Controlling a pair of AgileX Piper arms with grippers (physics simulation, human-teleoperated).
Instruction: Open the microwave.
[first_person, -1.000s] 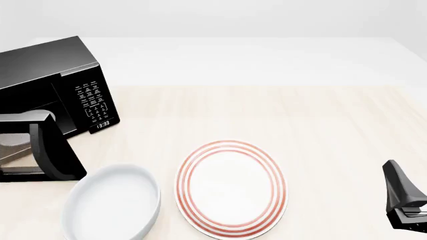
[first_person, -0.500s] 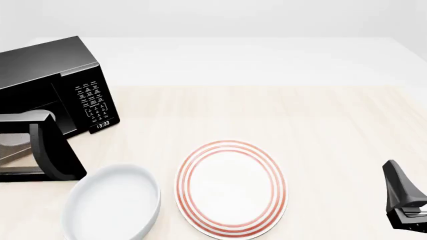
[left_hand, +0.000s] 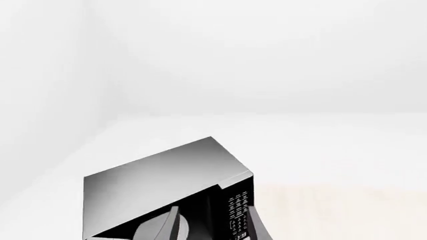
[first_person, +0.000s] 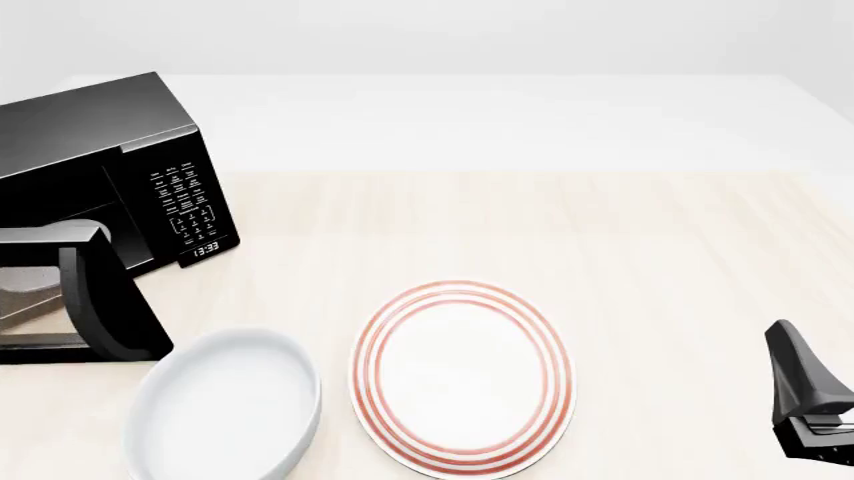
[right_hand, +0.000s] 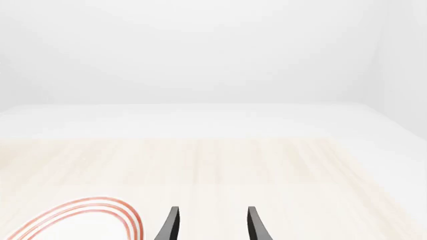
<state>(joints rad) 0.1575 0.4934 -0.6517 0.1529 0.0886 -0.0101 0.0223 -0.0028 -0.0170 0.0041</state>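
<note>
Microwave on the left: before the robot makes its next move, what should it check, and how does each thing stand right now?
1. Door of the microwave swung out: ok. It stands open toward the camera and the cavity shows.
2. Left gripper free: ok. Its fingers are apart with nothing between them, and the microwave lies ahead of it.
3. Right gripper empty: ok. Its fingers are apart above the bare table.
4. White bowl clear of the door: cannot tell. It sits close by the door's lower corner.
5. Red-ringed plate out of the way: ok. It lies apart from the microwave.
</note>
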